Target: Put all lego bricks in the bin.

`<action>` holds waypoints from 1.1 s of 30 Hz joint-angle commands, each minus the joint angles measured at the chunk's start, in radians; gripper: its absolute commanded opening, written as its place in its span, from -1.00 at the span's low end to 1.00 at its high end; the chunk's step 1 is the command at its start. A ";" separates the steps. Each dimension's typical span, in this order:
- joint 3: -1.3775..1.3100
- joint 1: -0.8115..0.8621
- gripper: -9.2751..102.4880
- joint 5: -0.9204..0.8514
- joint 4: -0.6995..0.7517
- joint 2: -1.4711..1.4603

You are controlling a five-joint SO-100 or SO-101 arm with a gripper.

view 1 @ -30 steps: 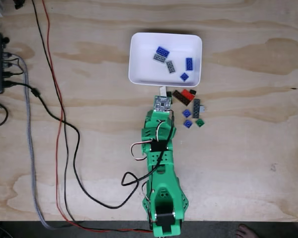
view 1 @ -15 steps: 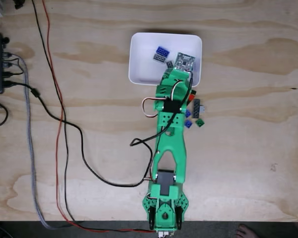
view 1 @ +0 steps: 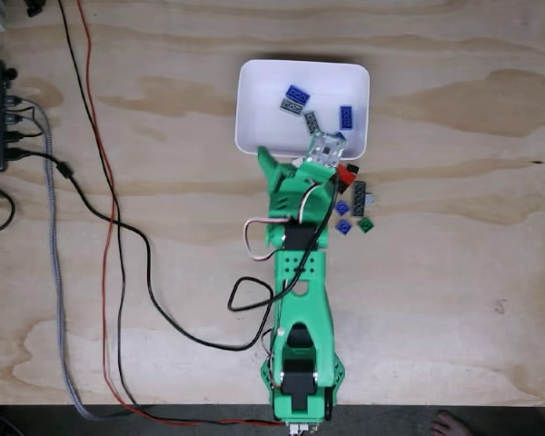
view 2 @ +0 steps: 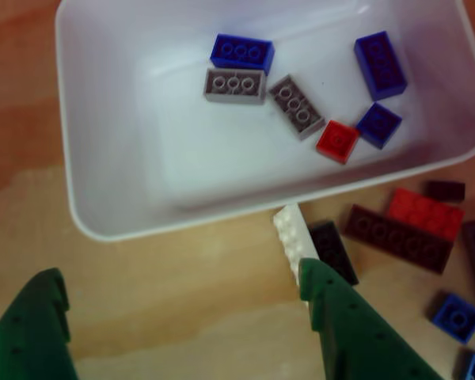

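The shallow white rectangular plastic bin (view 2: 103, 214) sits on the pale plywood table (view 1: 454, 300), and everything else is placed against it. Inside it, in the other view, lie six small studded plastic bricks: a blue one (view 2: 241, 52) touching a light grey one (view 2: 234, 85), a darker grey one (view 2: 296, 105) just beside them, a large blue one (view 2: 380, 65) toward the right wall, and a small blue square (view 2: 378, 124) touching a small red square (view 2: 336, 141). Just outside the bin's near wall lie a white plate (view 2: 291, 237) and a black brick (view 2: 329, 247) side by side, then a long dark brown plate (view 2: 397, 237) and a red brick (view 2: 424, 212). The green two-finger gripper (view 2: 178, 297) hangs before that near wall — its jaws spread wide and holding nothing — the right finger's tip at the white plate.
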 commanded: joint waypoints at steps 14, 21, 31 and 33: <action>0.517 0.066 -0.34 -0.195 -0.433 -0.069; 0.617 0.124 -0.27 -0.313 -0.703 -0.101; 0.660 0.115 -0.27 -0.379 -0.985 -0.265; 0.657 0.110 -0.27 -0.380 -1.029 -0.305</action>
